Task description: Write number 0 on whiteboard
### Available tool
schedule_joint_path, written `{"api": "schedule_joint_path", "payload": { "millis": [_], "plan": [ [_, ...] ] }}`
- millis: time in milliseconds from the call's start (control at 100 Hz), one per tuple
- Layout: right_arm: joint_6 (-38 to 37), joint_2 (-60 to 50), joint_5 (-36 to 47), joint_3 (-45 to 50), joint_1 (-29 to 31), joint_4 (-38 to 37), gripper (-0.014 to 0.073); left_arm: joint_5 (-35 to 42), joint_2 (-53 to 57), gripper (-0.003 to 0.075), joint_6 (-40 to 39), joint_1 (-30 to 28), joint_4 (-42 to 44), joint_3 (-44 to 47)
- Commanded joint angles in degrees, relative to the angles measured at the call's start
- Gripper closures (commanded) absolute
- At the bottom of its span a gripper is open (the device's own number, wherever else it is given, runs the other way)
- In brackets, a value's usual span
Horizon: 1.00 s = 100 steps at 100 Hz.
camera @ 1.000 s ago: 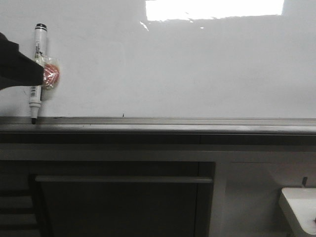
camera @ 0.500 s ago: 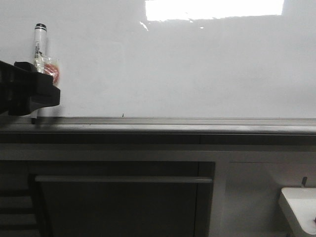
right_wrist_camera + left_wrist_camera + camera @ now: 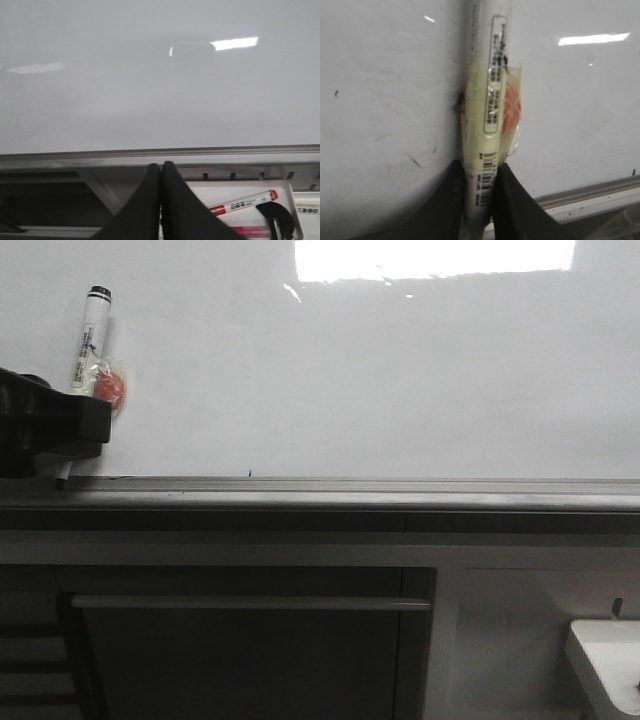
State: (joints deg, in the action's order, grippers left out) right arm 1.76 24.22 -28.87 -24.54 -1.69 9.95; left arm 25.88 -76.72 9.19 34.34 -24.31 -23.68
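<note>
The whiteboard [image 3: 400,380] is glossy white with glare at the top and a grey ledge [image 3: 350,490] along its lower edge. No number 0 shows on it. My left gripper [image 3: 58,440] is at the board's far left, shut on the lower barrel of a white marker [image 3: 92,330]. The marker leans with its black end up and to the right, and its tip is at the ledge. In the left wrist view the gripper [image 3: 480,172] clamps the marker [image 3: 487,100], which has tape and a red patch [image 3: 512,107] on it. My right gripper [image 3: 161,167] is shut and empty, below the ledge.
Dark cabinet panels with a handle bar [image 3: 250,603] lie under the ledge. A white tray [image 3: 605,660] sits at the lower right. In the right wrist view it holds a red-capped marker [image 3: 242,202] and a pink one [image 3: 240,231].
My left gripper has moved down over the marker's lower barrel and closed on it. The marker has tilted, its top going right.
</note>
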Motion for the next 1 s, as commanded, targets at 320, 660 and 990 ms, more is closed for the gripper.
{"api": "schedule_joint_path", "payload": {
  "millis": [320,660,990],
  "plan": [
    [24.6,12.0,-2.2,-9.9,-23.4,18.7,0.0523,4.1,9.2,0.0741,-0.3,0.3,48.1,-1.4],
    [25.9,26.0,6.4,-16.9,-38.1,18.7,0.0232,11.6,9.3,0.0741,-0.3,0.3,65.8,-1.3],
    [28.3,34.4,13.4,-21.2,-45.1,17.7,0.0232,11.7,9.3,0.0741,-0.3,0.3,66.6,-1.3]
  ]
}}
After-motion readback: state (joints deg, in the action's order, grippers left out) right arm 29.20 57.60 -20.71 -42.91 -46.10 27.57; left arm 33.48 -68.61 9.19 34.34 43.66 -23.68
